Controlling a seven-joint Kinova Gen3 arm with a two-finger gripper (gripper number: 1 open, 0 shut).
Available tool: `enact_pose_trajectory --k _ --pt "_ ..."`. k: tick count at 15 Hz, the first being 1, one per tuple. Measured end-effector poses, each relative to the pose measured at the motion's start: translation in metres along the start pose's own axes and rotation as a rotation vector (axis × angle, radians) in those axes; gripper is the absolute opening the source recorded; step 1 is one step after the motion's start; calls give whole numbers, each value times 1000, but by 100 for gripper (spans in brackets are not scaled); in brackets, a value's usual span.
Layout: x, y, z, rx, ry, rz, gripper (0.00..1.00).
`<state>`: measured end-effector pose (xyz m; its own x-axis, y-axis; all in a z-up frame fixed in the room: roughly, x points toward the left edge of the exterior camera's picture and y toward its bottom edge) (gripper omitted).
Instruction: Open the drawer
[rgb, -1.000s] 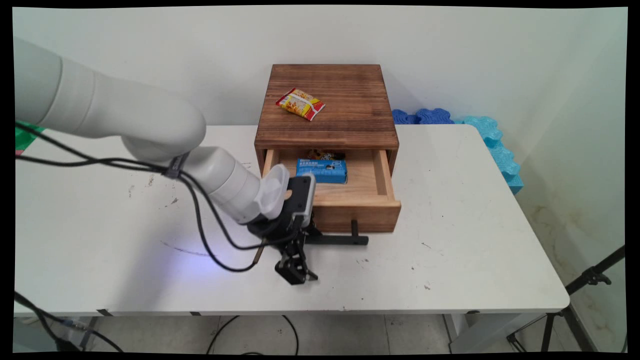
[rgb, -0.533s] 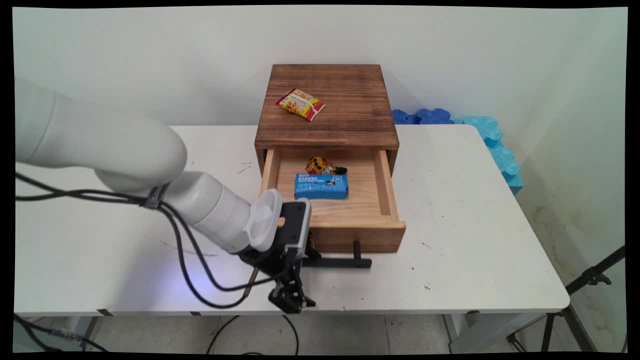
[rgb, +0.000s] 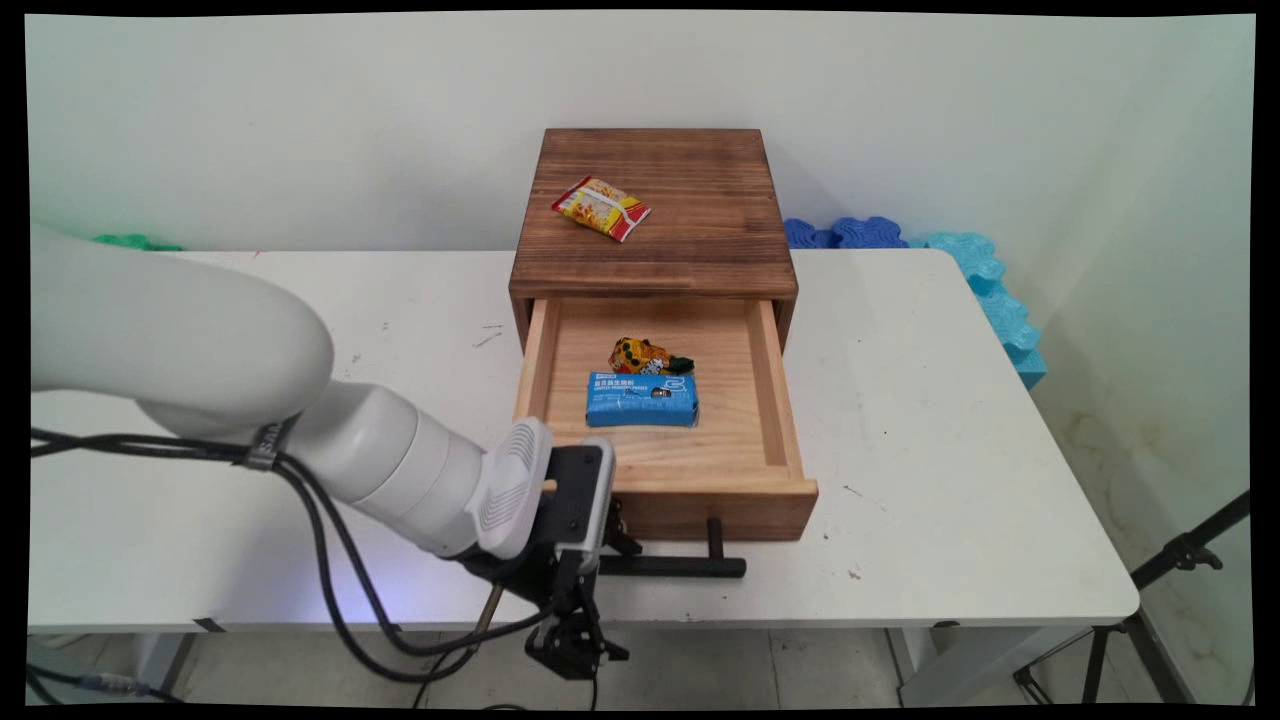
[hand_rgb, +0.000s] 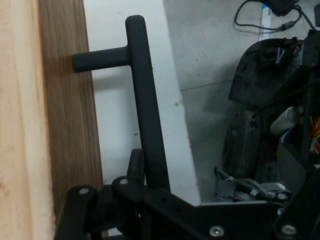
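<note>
A wooden cabinet (rgb: 650, 200) stands at the back of the white table (rgb: 950, 450), its drawer (rgb: 700, 482) pulled far out. Inside lie a blue packet (rgb: 640, 398) and a small yellow-orange wrapped item (rgb: 640, 355). My gripper (rgb: 608, 560) is open at the left end of the black drawer handle (rgb: 680, 567), close to the table's near edge. In the hand view the handle bar (hand_rgb: 145, 100) runs from my gripper (hand_rgb: 150, 195) up along the drawer front (hand_rgb: 70, 125). The fingertips are hidden behind the linkage.
A yellow and red snack packet (rgb: 600, 207) lies on the cabinet top. Blue foam pieces (rgb: 990, 290) sit beyond the table's far right corner. A black tripod leg (rgb: 1180, 552) stands at the right. Black cables (rgb: 330, 590) hang under my arm.
My gripper has moved toward the table's near edge with the handle, and the drawer has slid further out. The blue packet and the yellow-orange item have come fully into view.
</note>
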<state>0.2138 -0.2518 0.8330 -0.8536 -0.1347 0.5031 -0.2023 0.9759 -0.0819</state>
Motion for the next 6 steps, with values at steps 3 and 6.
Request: enact_pose_trajectory --k 3,6 --pt "0 10 -3 -4 4 1 100" --pt "0 18 -7 -8 11 4 100"
